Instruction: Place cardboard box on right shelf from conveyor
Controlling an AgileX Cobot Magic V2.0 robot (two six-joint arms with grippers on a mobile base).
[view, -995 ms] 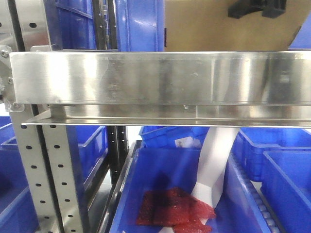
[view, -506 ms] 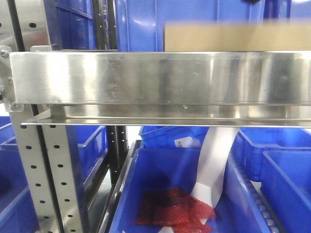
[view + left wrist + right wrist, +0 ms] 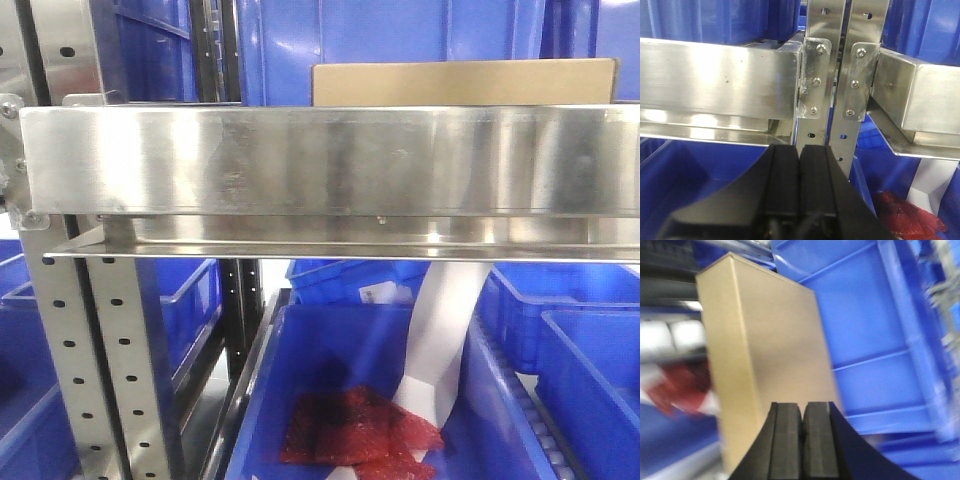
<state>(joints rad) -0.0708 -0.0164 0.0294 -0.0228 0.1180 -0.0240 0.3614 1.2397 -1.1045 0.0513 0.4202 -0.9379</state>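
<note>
The tan cardboard box (image 3: 463, 82) rests on the right shelf, just behind its shiny steel front rail (image 3: 330, 160), with only its upper strip showing. In the right wrist view the cardboard box (image 3: 765, 355) fills the blurred middle, beyond my right gripper (image 3: 802, 407), whose fingers are shut together with nothing between them. My left gripper (image 3: 800, 150) is shut and empty, pointing at the perforated upright posts (image 3: 832, 75) between two shelf rails. Neither gripper shows in the front view. The conveyor is out of view.
Blue plastic bins (image 3: 400, 50) stand behind the box, and more bins (image 3: 590, 330) sit below the rail. The lower middle bin holds red packets (image 3: 355, 425) and a white strip (image 3: 445, 330). A perforated post (image 3: 90, 360) stands at the left.
The box has dropped from above the rail down behind it and now lies level. The black gripper that was on its top has left the front view.
</note>
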